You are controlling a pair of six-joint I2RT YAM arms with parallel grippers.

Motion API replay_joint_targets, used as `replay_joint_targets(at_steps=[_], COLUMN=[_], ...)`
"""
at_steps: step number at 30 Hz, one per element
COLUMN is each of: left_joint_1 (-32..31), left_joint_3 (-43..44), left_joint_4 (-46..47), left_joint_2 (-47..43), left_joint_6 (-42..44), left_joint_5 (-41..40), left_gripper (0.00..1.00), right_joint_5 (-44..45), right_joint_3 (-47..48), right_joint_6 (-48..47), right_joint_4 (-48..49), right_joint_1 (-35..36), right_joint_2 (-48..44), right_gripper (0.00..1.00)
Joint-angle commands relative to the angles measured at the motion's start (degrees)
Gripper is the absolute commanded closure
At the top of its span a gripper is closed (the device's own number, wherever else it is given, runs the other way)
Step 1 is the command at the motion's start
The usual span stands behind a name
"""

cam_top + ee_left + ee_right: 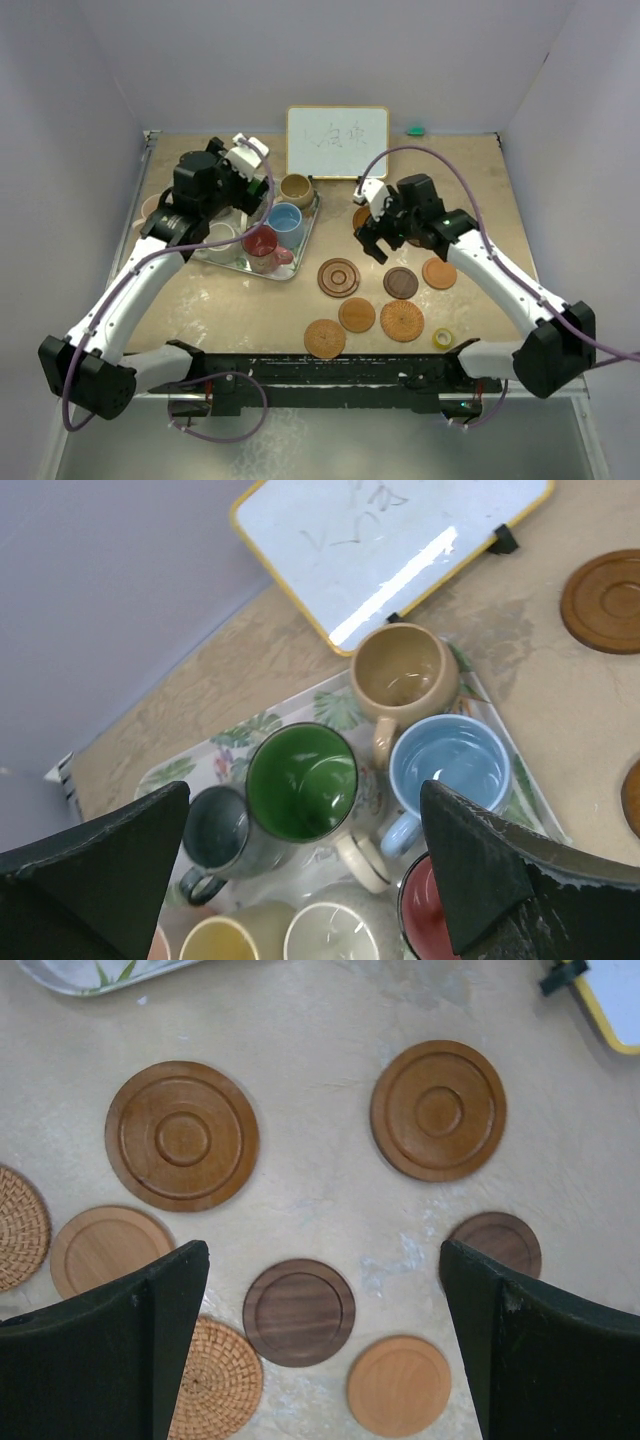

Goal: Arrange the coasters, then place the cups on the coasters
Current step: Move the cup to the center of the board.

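Note:
Several cups stand on the leaf-patterned tray [200, 765]: tan [400, 670], green [302, 780], blue [448, 765], grey [218, 830], yellow [220, 942], white [330, 935] and red [425, 920]. My left gripper [305, 790] hovers open above them, over the green cup, holding nothing. Coasters lie loose on the table to the tray's right: two ringed brown ones [182, 1135] [438, 1110], two dark ones [299, 1312] [495, 1243], a tan one [110, 1250], an orange one [398, 1384] and two woven ones [215, 1380]. My right gripper [322, 1247] hangs open over them, empty.
A yellow-framed whiteboard [337, 141] leans at the back wall behind the tray [300, 262]. A small yellow tape roll [443, 338] lies near the front edge, right of the coasters. A small green object [415, 130] sits at the back right. Grey walls enclose the table.

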Motion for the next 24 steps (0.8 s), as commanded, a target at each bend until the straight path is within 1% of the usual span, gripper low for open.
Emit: replay_joint_targets(at_steps=[1,4,9,16,24], left_joint_1=[1.8,2.2,4.7,6.7,7.9], left_joint_3=[2.1,1.8,0.2,-2.3,-3.9], left_joint_4=[-2.6,-4.4,-4.5,-3.6,-2.8], left_joint_2=[-4.7,-6.8,-10.6,-13.5,-14.7], left_joint_6=[-4.2,-5.1,-5.9,-6.0,-5.9], left_joint_5=[-5.8,-8.2,-8.6,-7.4,-5.8], left_gripper=[0.07,0.07,0.07,0.07,0.07], right_joint_5=[3.4,4.9,8.7,11.7,13.7], right_joint_3=[1.5,2.1,3.4,7.3,8.2], right_joint_6=[1.0,1.7,1.7,2.7,2.0], right_joint_4=[4.3,5.2,5.8,4.2,4.0], right_joint_1=[3.9,6.1,9.2,11.8,14.9], right_joint_2=[3.7,7.2,13.1,21.7,26.5], right_gripper=[0.0,0.0,0.0,0.02,0.03])
